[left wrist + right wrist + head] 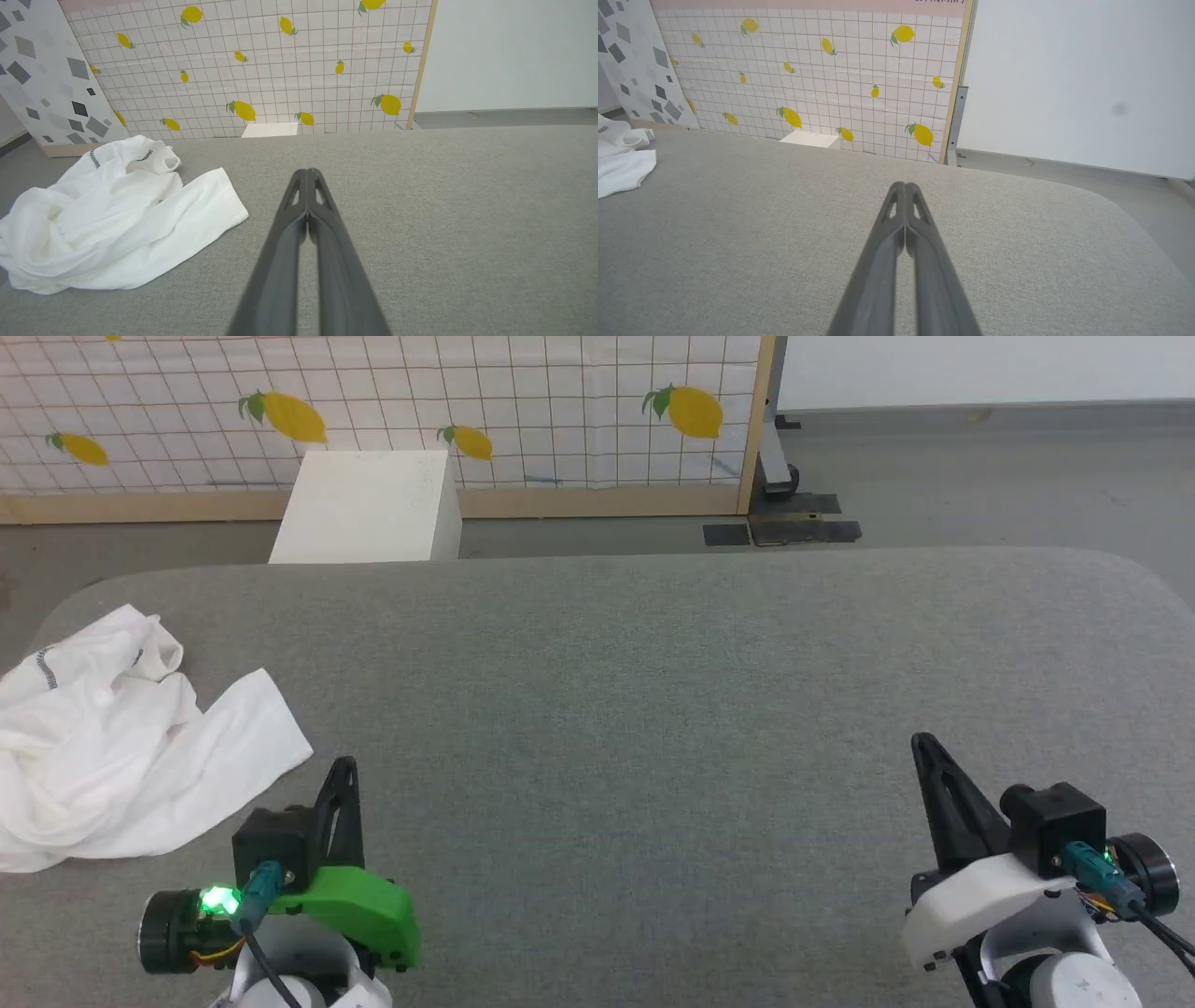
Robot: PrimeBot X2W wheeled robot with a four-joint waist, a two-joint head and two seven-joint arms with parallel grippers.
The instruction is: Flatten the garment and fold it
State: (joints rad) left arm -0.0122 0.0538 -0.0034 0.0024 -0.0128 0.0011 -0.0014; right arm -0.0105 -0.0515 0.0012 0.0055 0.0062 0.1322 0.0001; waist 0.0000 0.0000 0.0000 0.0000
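a broad grey fabric-covered bench with rounded corners takes up most of the head view. beyond it, across a strip of grey floor, stands a wood-framed white grid panel printed with yellow lemons. in the left wrist view a second panel, white with grey angular chips, stands to its left.

the garment, a crumpled white thin-fabric shirt with grey zigzag stitching, lies on the far left side of the bench. it is bunched in soft folds, with 1 flatter flap reaching toward the middle. part of it runs off the left edge of the head view. it is neither flattened nor folded.

a rigid white rectangular box stands beyond the bench's far edge, in front of the lemon panel and apart from the garment.

the left hand, 2 long dark fingers on a green mount, is over the bench near the end of the flap and apart from it. its fingers are pressed together with nothing between them. the right hand, on a white mount, is over bare bench at the right, well apart from the garment. its 2 fingers are also pressed together and empty.
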